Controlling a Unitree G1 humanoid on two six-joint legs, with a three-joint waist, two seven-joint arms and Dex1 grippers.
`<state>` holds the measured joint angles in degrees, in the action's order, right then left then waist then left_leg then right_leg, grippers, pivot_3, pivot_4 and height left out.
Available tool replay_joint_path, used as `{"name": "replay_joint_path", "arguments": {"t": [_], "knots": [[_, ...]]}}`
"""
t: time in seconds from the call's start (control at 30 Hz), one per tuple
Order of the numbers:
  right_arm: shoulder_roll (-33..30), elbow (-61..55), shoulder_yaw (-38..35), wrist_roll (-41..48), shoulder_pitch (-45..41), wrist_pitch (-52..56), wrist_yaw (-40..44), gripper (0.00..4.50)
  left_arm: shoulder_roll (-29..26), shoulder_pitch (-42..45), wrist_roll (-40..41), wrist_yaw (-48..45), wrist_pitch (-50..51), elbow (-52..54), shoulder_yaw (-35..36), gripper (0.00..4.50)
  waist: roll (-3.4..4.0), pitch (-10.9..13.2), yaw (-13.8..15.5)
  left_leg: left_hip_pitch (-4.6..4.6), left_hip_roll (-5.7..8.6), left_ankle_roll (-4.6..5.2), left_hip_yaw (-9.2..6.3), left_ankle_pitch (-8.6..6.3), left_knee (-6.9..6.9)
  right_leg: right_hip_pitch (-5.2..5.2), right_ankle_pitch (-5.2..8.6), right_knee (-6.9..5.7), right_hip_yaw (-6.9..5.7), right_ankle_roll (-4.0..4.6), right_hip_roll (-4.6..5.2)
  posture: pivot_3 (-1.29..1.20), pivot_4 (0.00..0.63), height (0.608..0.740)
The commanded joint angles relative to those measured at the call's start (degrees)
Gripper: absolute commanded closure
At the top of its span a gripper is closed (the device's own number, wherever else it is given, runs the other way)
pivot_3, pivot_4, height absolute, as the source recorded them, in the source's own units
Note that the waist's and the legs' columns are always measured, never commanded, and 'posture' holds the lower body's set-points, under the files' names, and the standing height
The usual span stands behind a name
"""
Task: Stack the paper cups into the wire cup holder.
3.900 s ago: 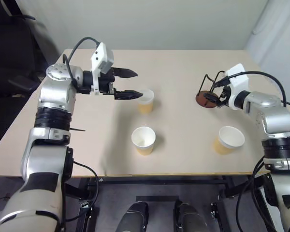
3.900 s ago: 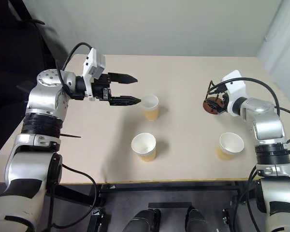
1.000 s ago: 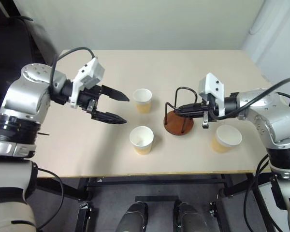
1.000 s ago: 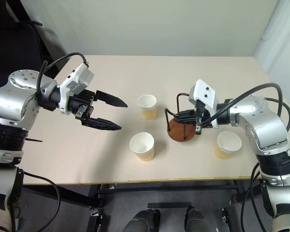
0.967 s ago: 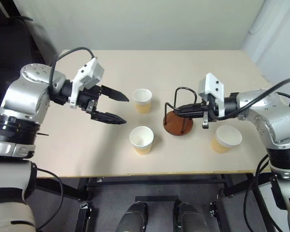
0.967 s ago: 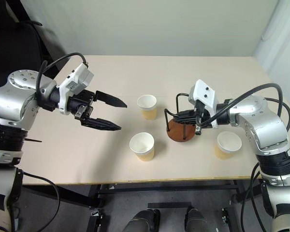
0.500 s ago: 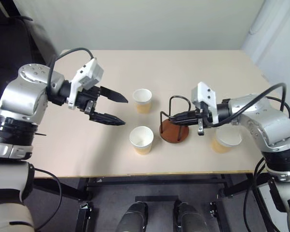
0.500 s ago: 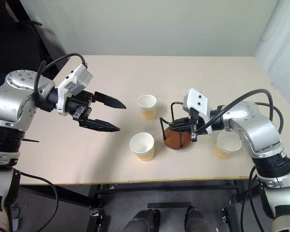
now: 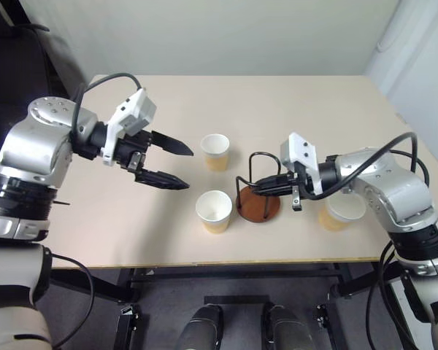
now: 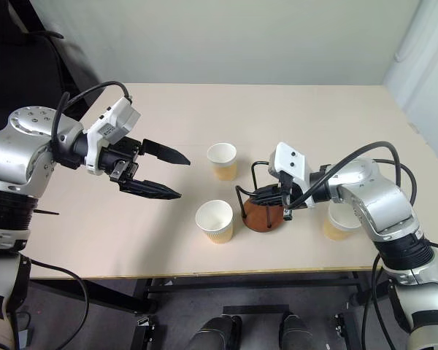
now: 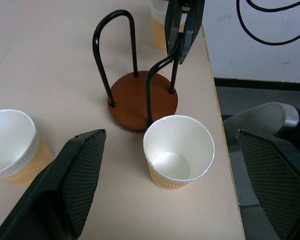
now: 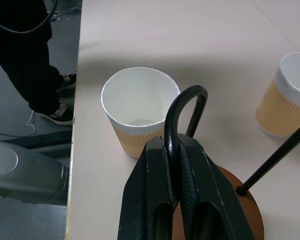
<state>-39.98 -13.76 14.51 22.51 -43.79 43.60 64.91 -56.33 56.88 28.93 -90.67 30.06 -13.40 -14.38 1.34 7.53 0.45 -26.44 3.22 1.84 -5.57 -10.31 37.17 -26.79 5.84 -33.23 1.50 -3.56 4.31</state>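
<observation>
Three tan paper cups with white insides stand upright on the table: a far cup point(image 9: 215, 151), a near cup point(image 9: 214, 211) and a right cup point(image 9: 343, 212) partly behind my right arm. The wire cup holder point(image 9: 258, 205), a reddish-brown disc with black wire loops, sits just right of the near cup. My right gripper point(image 9: 266, 187) is shut on one wire loop point(image 12: 184, 111) of the holder. My left gripper point(image 9: 187, 169) hovers open left of the far and near cups, holding nothing; between its fingers point(image 11: 72, 180) I see the near cup point(image 11: 178, 152) and the holder's base point(image 11: 140, 100).
The beige table point(image 9: 306, 102) has bare room at the back and the left. Its front edge point(image 9: 241, 261) runs close to the near cup. A person's dark trouser leg and shoe point(image 12: 57, 114) stand past the table's edge.
My right gripper has carried the wire cup holder left and down, from between the far and right cups to just beside the near cup. The left gripper has moved but stayed open.
</observation>
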Motion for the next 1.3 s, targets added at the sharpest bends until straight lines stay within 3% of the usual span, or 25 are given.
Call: {"name": "replay_joint_path", "arguments": {"t": [0.03, 0.87, 0.97, 1.3], "knots": [[0.1, 0.1, -0.5, -0.6, -1.5, -2.1, 0.1, 4.49, -0.8, 0.4, 0.5, -1.8, 0.2, 1.9, 2.1, 0.0, 0.0, 0.0, 0.0, 0.0, 0.0, 0.0, 0.0, 0.0, 0.0, 0.0, 0.0, 0.0, 0.0, 0.0, 0.0, 0.0, 0.15, 0.74], [0.2, 5.9, 0.8, -5.7, -1.1, -7.2, 1.8, 4.49, -0.6, 0.6, 0.1, -1.8, 0.2, 1.7, 2.2, 0.0, 0.0, 0.0, 0.0, 0.0, 0.0, -0.04, -0.01, -0.03, -0.02, -0.01, 0.02, 0.0, 0.0, 0.04, 0.0, 0.0, 0.15, 0.74], [0.0, 6.4, 1.2, -6.0, -1.0, -6.3, 2.2, 3.71, -0.9, 0.8, 0.5, -1.8, 0.6, 1.8, 1.7, 0.0, 0.0, 0.0, 0.0, 0.0, -0.01, -0.06, -0.01, -0.04, -0.02, -0.01, 0.02, 0.0, 0.0, 0.04, 0.0, 0.0, 0.15, 0.74], [-1.0, 7.6, 1.7, -8.7, -0.4, -8.8, 1.9, 0.27, -0.5, 1.0, 0.2, -1.8, 0.7, 1.7, 1.8, 0.0, 0.0, 0.0, 0.0, 0.0, -0.01, -0.06, -0.01, -0.05, -0.03, -0.01, 0.02, 0.0, 0.0, 0.04, 0.0, 0.0, 0.15, 0.74]]}}
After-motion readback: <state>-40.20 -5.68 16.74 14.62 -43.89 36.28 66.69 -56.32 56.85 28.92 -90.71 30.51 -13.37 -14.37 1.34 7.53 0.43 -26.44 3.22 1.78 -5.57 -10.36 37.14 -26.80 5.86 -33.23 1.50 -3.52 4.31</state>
